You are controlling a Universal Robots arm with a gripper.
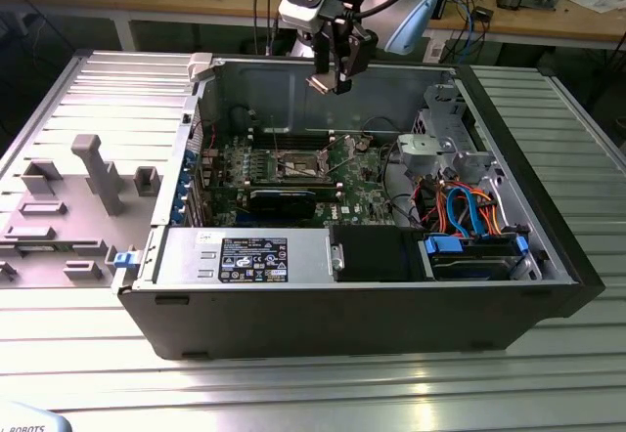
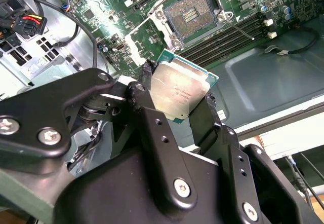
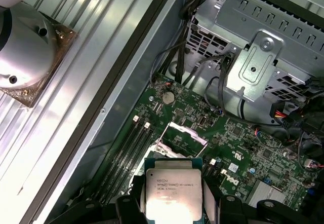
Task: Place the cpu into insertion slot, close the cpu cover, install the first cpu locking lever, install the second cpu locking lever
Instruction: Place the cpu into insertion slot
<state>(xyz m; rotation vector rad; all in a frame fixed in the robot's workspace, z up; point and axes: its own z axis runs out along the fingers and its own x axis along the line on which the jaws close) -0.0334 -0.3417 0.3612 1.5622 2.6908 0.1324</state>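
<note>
My gripper point(image 1: 331, 78) hangs above the open computer case, shut on the cpu point(image 2: 179, 89), a flat square chip with a dull silver top and a green edge. Black fingers point(image 2: 146, 73) clamp it on two opposite sides. In the first wrist view the cpu point(image 3: 173, 188) sits level between the fingers. Well below it on the green motherboard lies the insertion slot point(image 2: 190, 13), its dark centre uncovered. The slot point(image 1: 298, 166) is below the gripper and slightly toward the exterior view's left. The cpu cover point(image 3: 186, 133) stands raised at the slot's edge. A thin lever point(image 2: 241, 29) juts out beside the slot.
Memory slots point(image 2: 230, 36) run beside the socket. A grey drive cage point(image 1: 440, 144) and orange and blue cables point(image 1: 469, 212) fill the case at the exterior view's right. The power supply point(image 1: 245, 256) sits at the front. A grey fixture tray point(image 1: 68, 207) lies outside the case at the left.
</note>
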